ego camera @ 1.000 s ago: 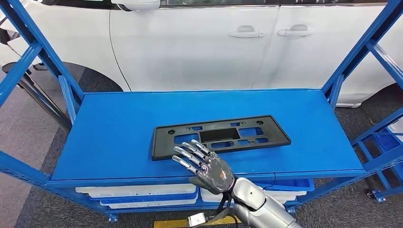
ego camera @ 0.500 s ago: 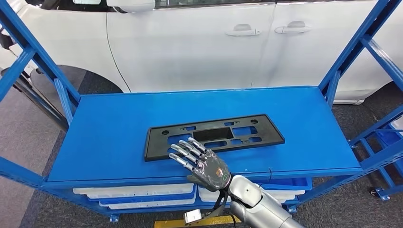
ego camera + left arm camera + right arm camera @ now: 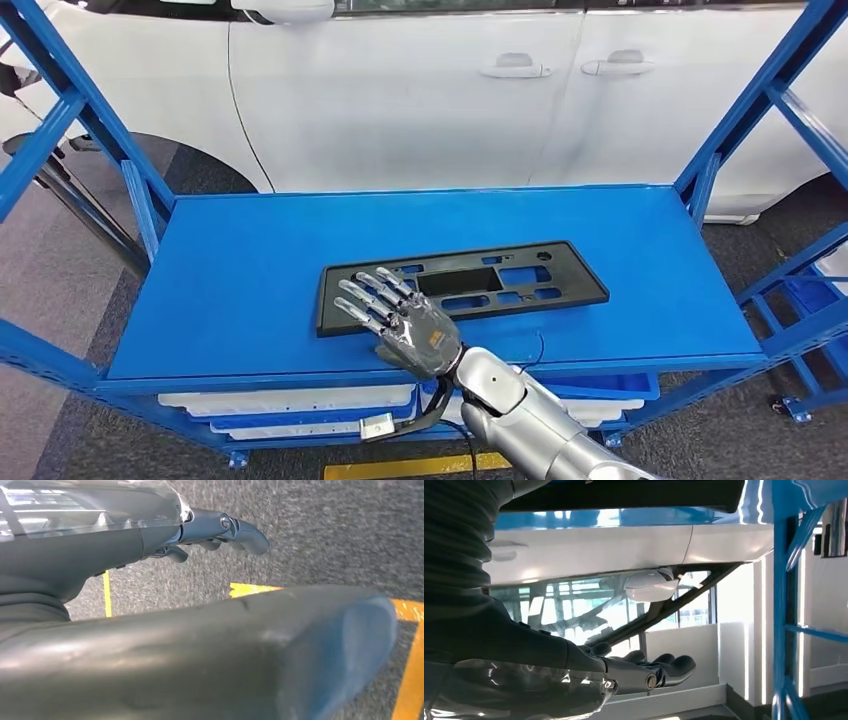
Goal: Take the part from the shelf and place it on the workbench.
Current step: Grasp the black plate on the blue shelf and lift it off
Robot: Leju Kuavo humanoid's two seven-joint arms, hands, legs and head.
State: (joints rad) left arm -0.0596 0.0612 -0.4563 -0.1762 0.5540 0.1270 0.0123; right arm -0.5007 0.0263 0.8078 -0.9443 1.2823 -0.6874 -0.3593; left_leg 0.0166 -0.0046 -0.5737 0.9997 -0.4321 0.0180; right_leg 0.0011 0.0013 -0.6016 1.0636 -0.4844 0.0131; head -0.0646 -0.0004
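Black part, head view: we see a flat plastic plate frame (image 3: 463, 286) with cut-outs lying flat on the blue shelf top (image 3: 250, 270), near its front edge, long side across the view.
Right hand, head view: right hand (image 3: 405, 325) palm down over the part's left end, fingers (image 3: 362, 296) spread and straight; we cannot tell if they touch it.
Writing, head view: we read no text or brand on the part or shelf; small coloured marks on the hand's back are too small to read.
Surface and room, head view: blue metal rack with slanted braces (image 3: 60, 120), white trays (image 3: 290, 405) on the tier below; white car (image 3: 420, 90) with two door handles right behind the rack; grey carpet floor (image 3: 60, 290), yellow line (image 3: 420, 466) at the bottom.
Left hand, left wrist view: left hand (image 3: 200, 530) hangs over grey carpet with yellow tape lines (image 3: 407, 680); fingers extended close together, holding nothing.
Right hand, right wrist view: we see fingers (image 3: 664, 667) stretched out, nothing held; the view is turned, with the white car's body and side mirror (image 3: 651, 586), a blue rack post (image 3: 785, 605) and the part's dark edge (image 3: 624, 495).
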